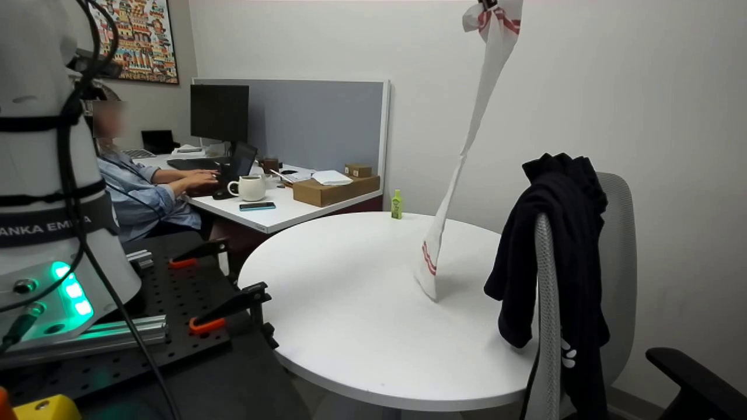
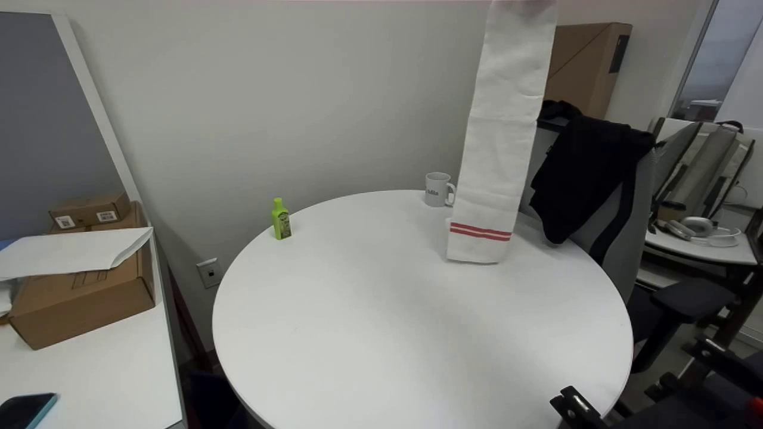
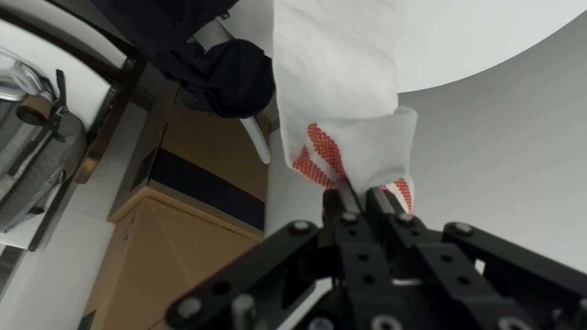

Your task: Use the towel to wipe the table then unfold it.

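My gripper (image 3: 362,196) holds the towel (image 2: 503,131) up over the round table (image 2: 381,322)

I have the Franka arm (image 1: 35,163) based beside the round table on a black perforated plate (image 1: 160,291), green lights (image 1: 74,290) glowing. Its lower links rise out of the picture. Its far end is high above the round table, where just the fingertips (image 1: 488,4) show at the upper edge of an exterior view. How the elbow bends I cannot tell.

My wrist view settles the grasp: the fingers (image 3: 332,204) are clenched on one end of the towel, the cloth bunched between them by its red stripes (image 3: 329,149). The towel drops from there toward the round table, its lower end above the top and inside the rim; whether it touches I cannot tell.

In an exterior view the cloth is a thin, twisted ribbon (image 1: 493,76); a broad, flat strip (image 2: 495,179), striped across its lower end, faces me in an exterior view.

An exterior view alone gives me the lettered mug (image 2: 437,189) at the round table's edge. The seated person (image 1: 137,189), black monitor (image 1: 219,112) and white mug (image 1: 251,189) at the desk (image 1: 280,217) next to the round table also appear solely in an exterior view. Both exterior views hold the green bottle (image 1: 397,205) at the round table's rim. The dark jacket (image 1: 554,233) on the office chair (image 1: 618,256) beside the round table reaches all three pictures. The grey backpack (image 2: 709,161) and cardboard box (image 2: 581,65), past the round table, come through in an exterior view and the wrist view.
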